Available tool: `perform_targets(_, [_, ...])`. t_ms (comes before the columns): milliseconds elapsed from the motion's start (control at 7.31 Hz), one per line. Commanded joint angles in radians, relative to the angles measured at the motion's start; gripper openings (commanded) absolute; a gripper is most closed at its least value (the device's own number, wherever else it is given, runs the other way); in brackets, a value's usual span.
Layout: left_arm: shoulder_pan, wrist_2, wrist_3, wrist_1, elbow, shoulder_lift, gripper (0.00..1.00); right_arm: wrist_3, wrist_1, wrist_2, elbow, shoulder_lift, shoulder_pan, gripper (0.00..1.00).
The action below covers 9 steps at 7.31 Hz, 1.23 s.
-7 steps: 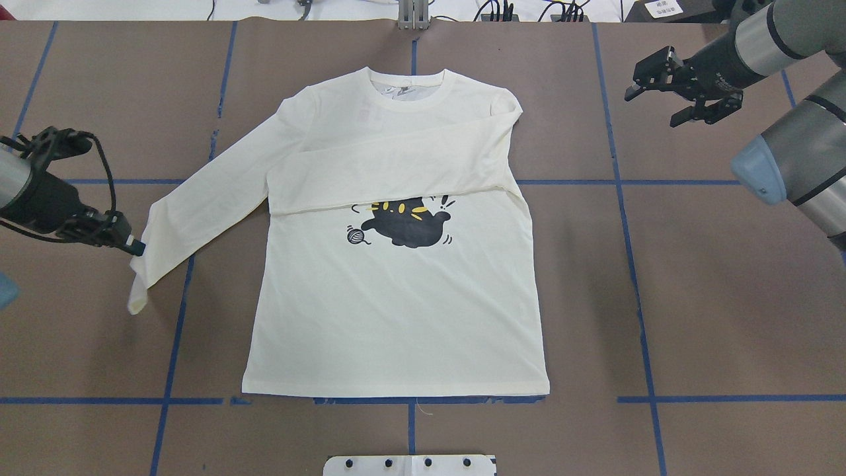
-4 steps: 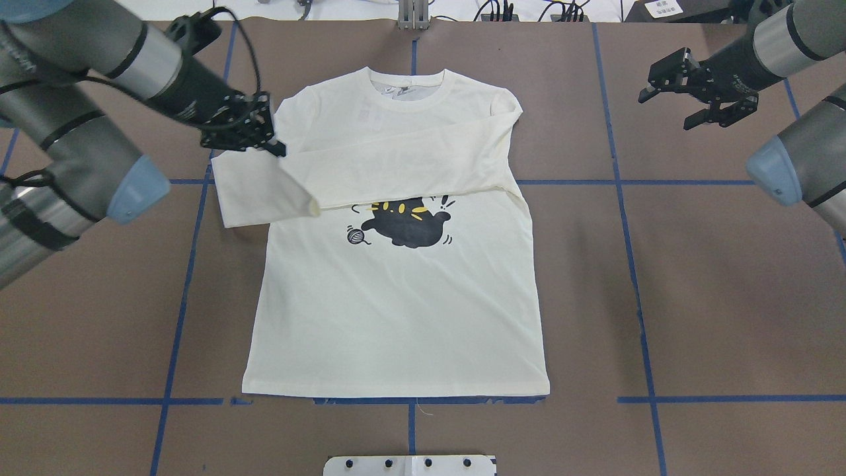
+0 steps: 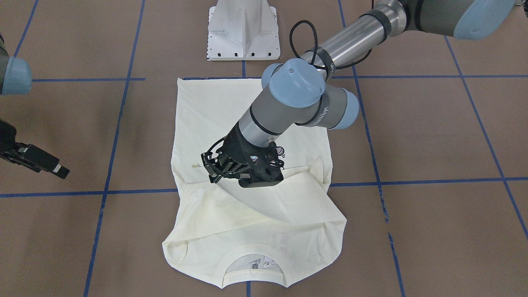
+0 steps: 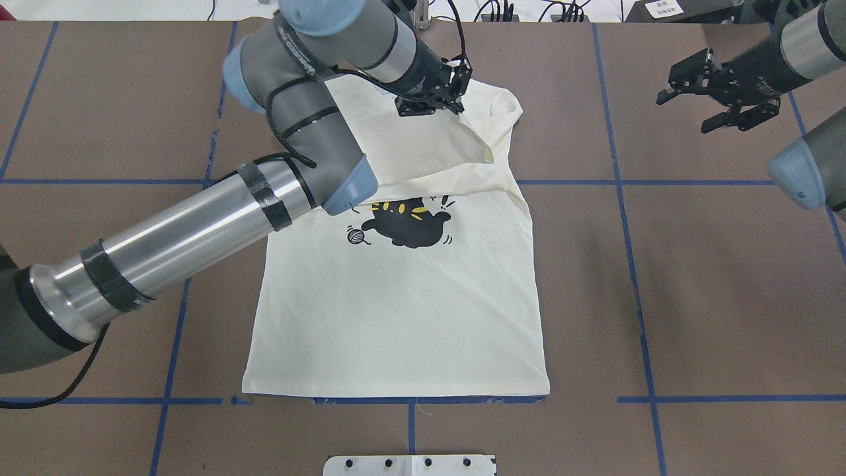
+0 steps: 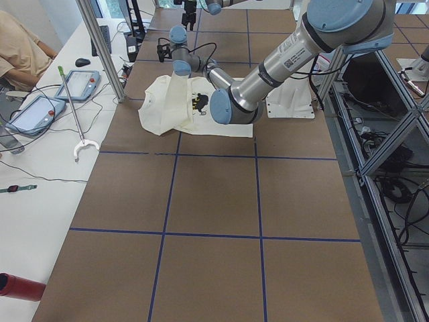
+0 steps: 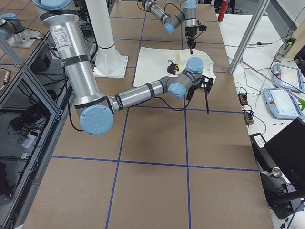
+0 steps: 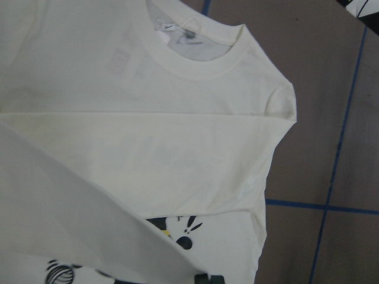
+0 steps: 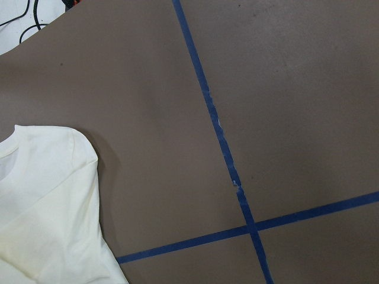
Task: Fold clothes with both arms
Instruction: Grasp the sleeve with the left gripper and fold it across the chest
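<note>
Holding one sleeve of the shirt up over its chest

The left tool (image 4: 453,104) is clenched on a sleeve (image 4: 474,135) of the cream shirt (image 4: 396,317) and hangs well above the garment near the collar (image 3: 253,275), with the fabric draping down from it across the chest. The shirt lies print side up in the middle of the brown counter (image 4: 661,297), and its black cat print (image 4: 403,225) sits just below the other sleeve, which is folded flat across the body. The right tool (image 4: 684,114) hangs released with its jaws apart, well off to the shirt's side over the counter.
</note>
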<state>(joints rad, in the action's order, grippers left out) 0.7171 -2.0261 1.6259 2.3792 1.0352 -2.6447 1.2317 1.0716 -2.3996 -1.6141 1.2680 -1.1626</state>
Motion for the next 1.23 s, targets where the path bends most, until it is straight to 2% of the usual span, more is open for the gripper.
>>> perform_targets(0, [-0.076, 0.095, 0.028, 0.058, -0.084, -0.038, 0.0, 0.0, -0.001, 0.002, -0.015, 0.002, -0.002, 1.0])
perform_targets(137, [-0.1, 0.159, 0.028, 0.058, -0.086, -0.035, 0.48, 0.0, -0.001, 0.005, -0.02, 0.002, -0.002, 1.0])
perform_targets(274, [-0.096, 0.167, 0.038, 0.058, -0.077, -0.032, 0.66, 0.008, -0.001, 0.011, -0.023, 0.004, 0.0, 1.0])
perform_targets(410, [-0.076, 0.164, 0.07, 0.057, -0.028, -0.024, 0.69, 0.02, -0.001, 0.04, -0.039, -0.002, 0.018, 1.0])
perform_targets(547, [-0.039, 0.12, 0.077, 0.043, 0.096, 0.058, 0.69, 0.022, -0.001, 0.072, -0.05, 0.004, 0.05, 1.0])
perform_targets(684, [0.016, 0.034, 0.063, 0.044, 0.235, 0.2, 0.67, 0.085, -0.001, 0.15, -0.081, 0.007, 0.125, 1.0])
perform_targets(821, [0.08, -0.073, 0.03, 0.043, 0.34, 0.312, 0.67, 0.239, 0.001, 0.287, -0.157, 0.01, 0.25, 1.0])
perform_targets(1094, [0.136, -0.12, -0.087, 0.041, 0.523, 0.505, 0.65, 0.498, 0.01, 0.568, -0.364, 0.104, 0.558, 1.0])
